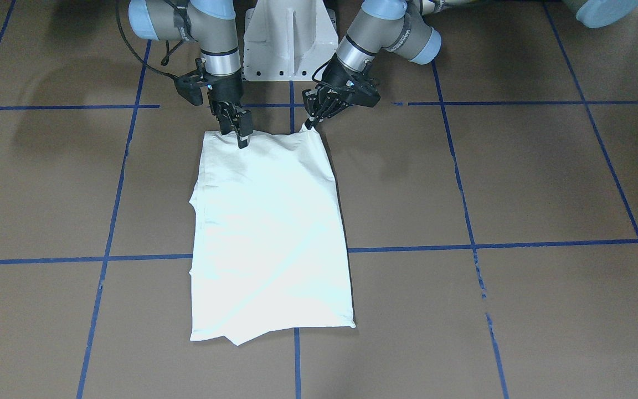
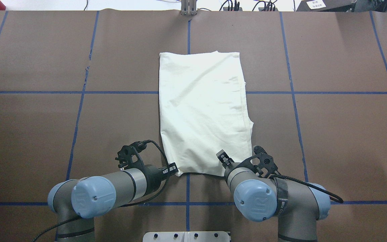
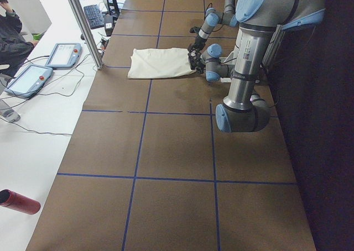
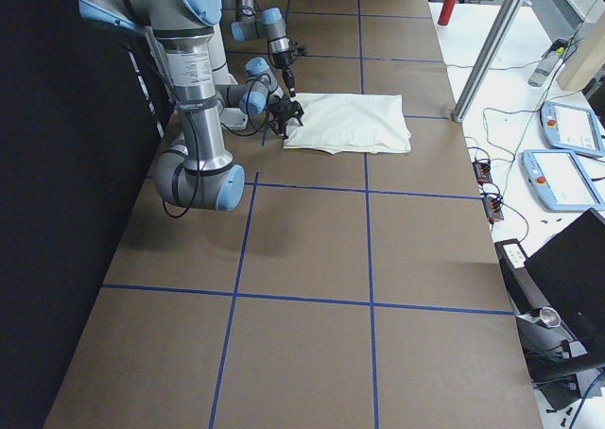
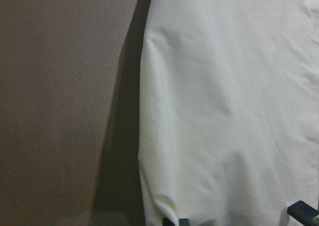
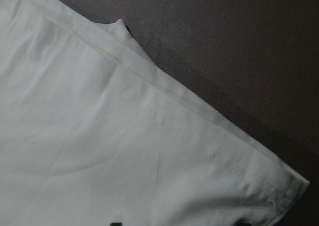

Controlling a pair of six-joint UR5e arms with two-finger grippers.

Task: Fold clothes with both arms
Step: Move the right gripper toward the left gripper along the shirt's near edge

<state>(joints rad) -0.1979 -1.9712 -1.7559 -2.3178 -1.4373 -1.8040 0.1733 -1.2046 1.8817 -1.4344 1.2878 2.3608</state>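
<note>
The clothes are one cream shirt (image 1: 269, 233) (image 2: 203, 111), folded into a long rectangle with its plain side up, in the middle of the brown table. No print shows. My left gripper (image 1: 310, 124) (image 2: 172, 169) is shut on the shirt's near left corner, which rises to a small peak at the fingertips. My right gripper (image 1: 241, 138) (image 2: 222, 156) is open at the near hem, a little in from the right corner. In the wrist views the cloth (image 5: 224, 111) (image 6: 124, 146) sits raised above its own shadow. The far end lies flat.
The white pedestal base (image 1: 289, 39) stands just behind both grippers. Blue tape lines (image 2: 188, 92) grid the table. Beyond the far edge are a metal post (image 3: 83, 24), two teach pendants (image 3: 61, 55), a seated person (image 3: 11, 35) and a red bottle (image 3: 19, 201).
</note>
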